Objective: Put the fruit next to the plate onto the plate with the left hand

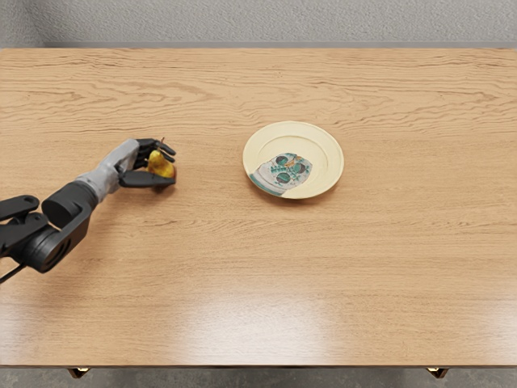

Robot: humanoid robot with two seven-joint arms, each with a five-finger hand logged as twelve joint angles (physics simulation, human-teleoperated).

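1. Table (258, 307): light wood-grain top. The nearest band, at 6 o'clock in the view, is bare and glossy. It serves as the work surface and carries every item below.
2. Left arm (56, 222): grey and black. It enters at 8 o'clock and reaches toward 2 o'clock, an angle that puts the hand on the fruit from the side away from the plate.
3. Left hand (145, 166): closed around the fruit, with dark fingers (155, 145) curled over the top and the thumb (149, 182) laid along the near side. This looks like a pinch-wrap suited to a small rounded object that could roll away.
4. Fruit (161, 167): small, yellow, pear-like, with a short stem at 12 o'clock. It sits inside the grasp at 9 o'clock from the plate, well apart from it. Whether it rests on the table or is just clear of it cannot be told.
5. Plate (331, 153): cream, round, lying flat, with a green painted patch at its 7 o'clock. It holds nothing and lies at 3 o'clock from the hand, with open wood between. Transfer not yet made.
6. Right arm: not shown.
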